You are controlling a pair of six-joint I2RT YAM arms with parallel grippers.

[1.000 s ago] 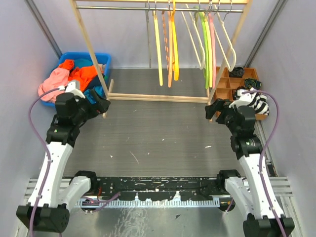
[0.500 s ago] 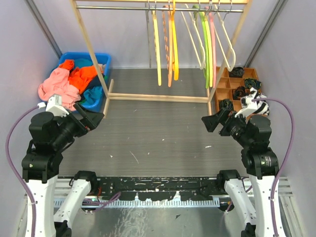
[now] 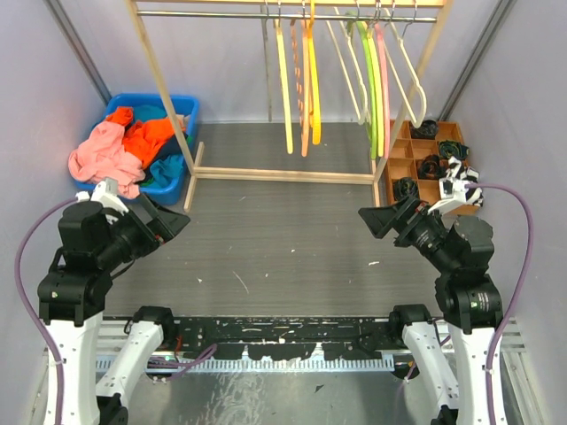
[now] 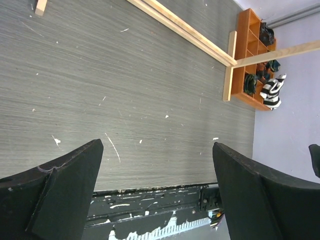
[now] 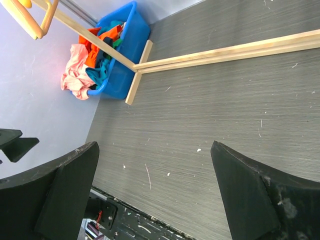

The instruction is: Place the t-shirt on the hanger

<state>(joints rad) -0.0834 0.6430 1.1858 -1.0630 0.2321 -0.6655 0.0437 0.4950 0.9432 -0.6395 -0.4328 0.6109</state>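
One salmon t-shirt (image 3: 99, 159) lay crumpled over the left rim of the single blue bin (image 3: 184, 108), at about 10 o'clock on the table (image 3: 283, 239). An orange garment (image 3: 149, 135) lay beside it in the bin. One wooden rack (image 3: 283, 175) stood across the far side, from 11 to 1 o'clock. Hangers in yellow, orange, cream, green and pink hung from its rail — seen edge-on, so their number could not be told. The cream hanger (image 3: 413, 75) hung near the rail's right end, at about 1 o'clock, well apart from the t-shirt. One compartmented box (image 3: 410, 142) sat at 2 o'clock, with a striped cloth (image 3: 457, 168) at its near edge.

There were two arms, both raised off the table with elbows folded. The left gripper (image 3: 166, 223) pointed toward 3 o'clock and the right gripper (image 3: 376, 220) toward 9 o'clock — facing each other across the table. Each had its fingers spread wide and held nothing.
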